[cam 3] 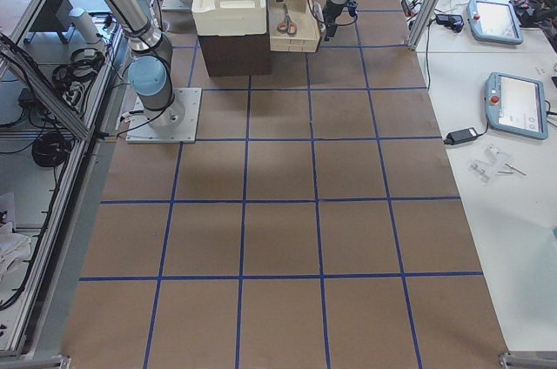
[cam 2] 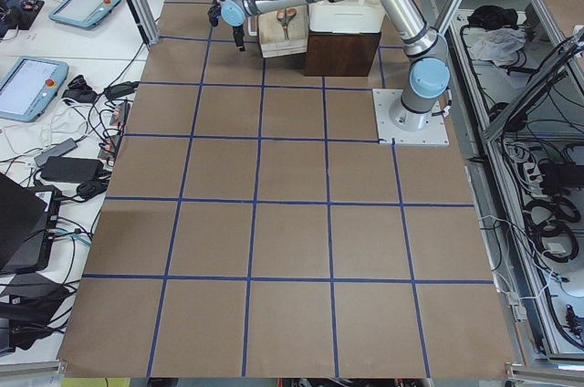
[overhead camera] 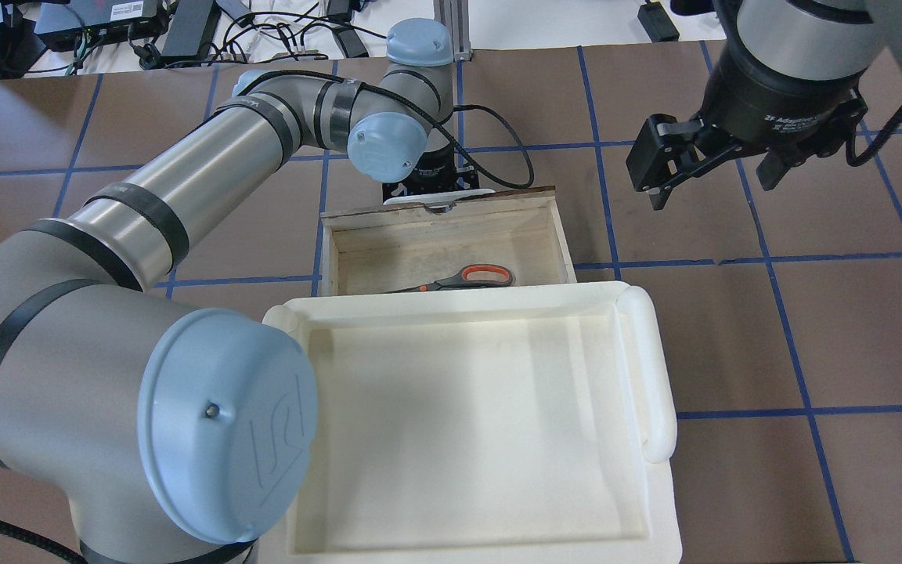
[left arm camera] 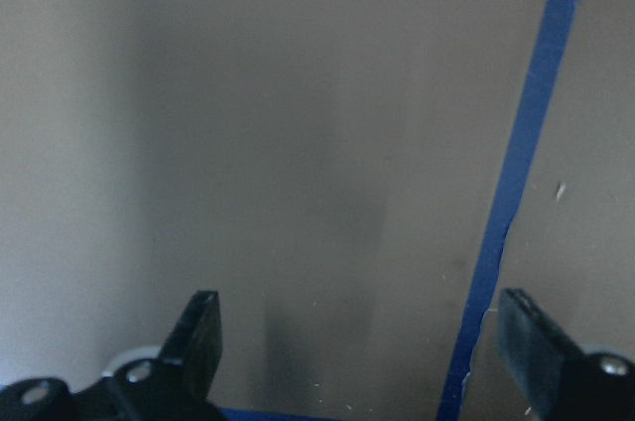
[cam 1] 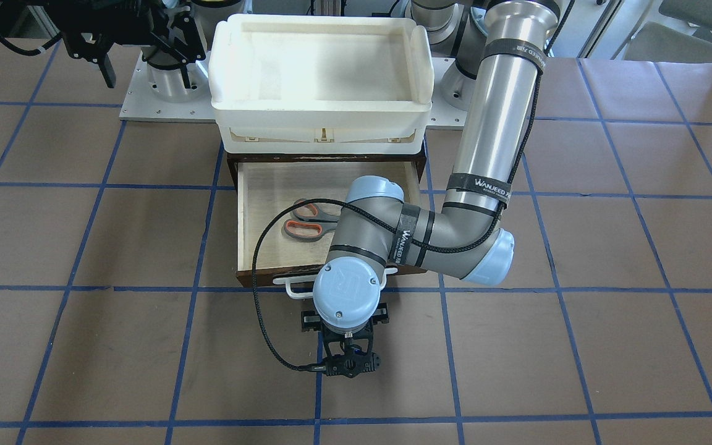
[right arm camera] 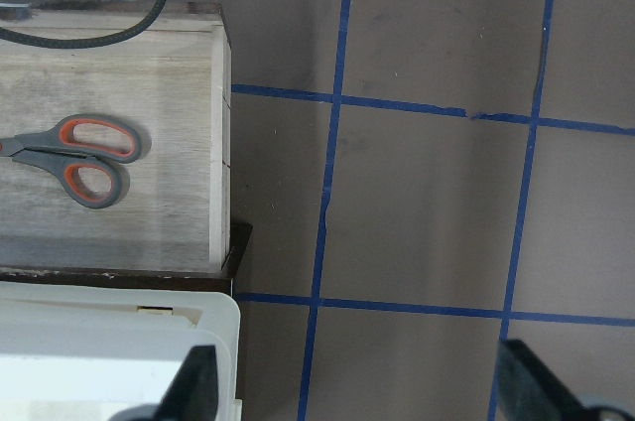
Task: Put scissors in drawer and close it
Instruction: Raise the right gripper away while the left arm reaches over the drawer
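Note:
The scissors [cam 1: 306, 219] lie flat inside the open drawer [cam 1: 266, 198], their grey and orange handles toward the robot's right; they also show in the overhead view [overhead camera: 463, 277] and the right wrist view [right arm camera: 84, 153]. My left gripper [left arm camera: 357, 327] points down at the bare table just beyond the drawer's white bar handle [cam 1: 291, 290]. It is open and empty. In the front-facing view the wrist hides its fingers. My right gripper [overhead camera: 713, 176] hangs open and empty, high above the table to the right of the drawer [overhead camera: 388, 247].
A large white plastic tray [cam 1: 322, 117] sits on top of the dark cabinet, over the back of the drawer; it also shows in the overhead view [overhead camera: 654, 368]. The left arm's elbow and a black cable [cam 1: 263, 247] reach over the drawer. Brown table with blue grid lines lies all around.

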Motion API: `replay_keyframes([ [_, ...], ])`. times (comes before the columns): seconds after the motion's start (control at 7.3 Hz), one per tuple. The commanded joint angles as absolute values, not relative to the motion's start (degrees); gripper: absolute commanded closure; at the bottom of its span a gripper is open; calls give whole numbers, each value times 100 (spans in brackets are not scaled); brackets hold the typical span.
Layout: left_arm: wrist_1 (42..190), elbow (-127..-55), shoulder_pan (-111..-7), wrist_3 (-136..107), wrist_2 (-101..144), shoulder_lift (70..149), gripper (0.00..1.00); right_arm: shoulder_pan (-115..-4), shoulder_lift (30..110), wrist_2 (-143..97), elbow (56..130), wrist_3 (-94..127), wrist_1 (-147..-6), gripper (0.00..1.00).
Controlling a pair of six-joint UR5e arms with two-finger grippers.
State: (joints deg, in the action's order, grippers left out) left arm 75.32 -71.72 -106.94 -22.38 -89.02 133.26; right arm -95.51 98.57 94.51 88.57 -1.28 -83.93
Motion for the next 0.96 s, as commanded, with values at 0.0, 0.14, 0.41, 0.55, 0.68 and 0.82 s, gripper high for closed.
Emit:
replay_keyframes([
  [0.0,7883,-7154,-10784,-2241,-8851,13281,1,-9562,9852,9457,8868,-193,-8403,0],
  [0.14,7901,-7146,-10775,-2267,-8859,13263,1,-9562,9861,9448,8859,-211,-8446,0],
  [0.41,7962,-7146,-10775,-2294,-8746,13097,0,-9562,9853,9282,8859,-202,-8446,0],
  [0.55,8146,-7137,-10775,-2294,-8702,13009,0,-9562,9853,9255,8859,-211,-8446,0],
  [0.68,8243,-7145,-10810,-2294,-8692,12903,0,-9562,9879,9255,8859,-220,-8446,0],
  [0.82,8314,-7146,-10819,-2294,-8597,12807,0,-9562,9870,9246,8859,-220,-8446,0],
])
